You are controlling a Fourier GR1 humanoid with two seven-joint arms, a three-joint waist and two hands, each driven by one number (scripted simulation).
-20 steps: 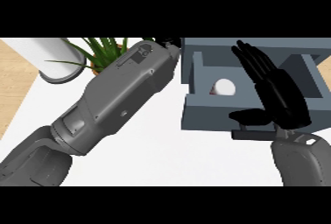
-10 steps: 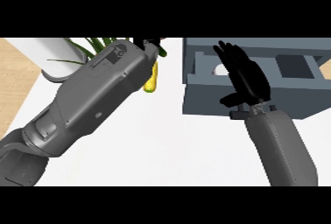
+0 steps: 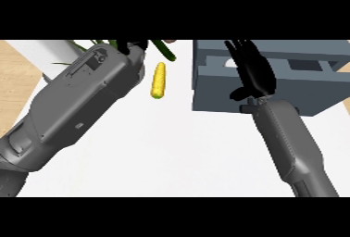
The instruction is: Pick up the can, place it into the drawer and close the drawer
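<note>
Overlapping boxy matte grey drawer: black right hand, fingers straight, together; left hand state unclear.

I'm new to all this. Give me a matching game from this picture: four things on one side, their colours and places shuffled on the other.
Things:
1 corn cob
2 drawer
3 right hand
4 plant leaves

Descriptions:
a black, open, above the drawer
b green, at the top
c yellow, lying on the white counter
d blue-grey, at the right

Pairs: 1-c, 2-d, 3-a, 4-b.
</note>
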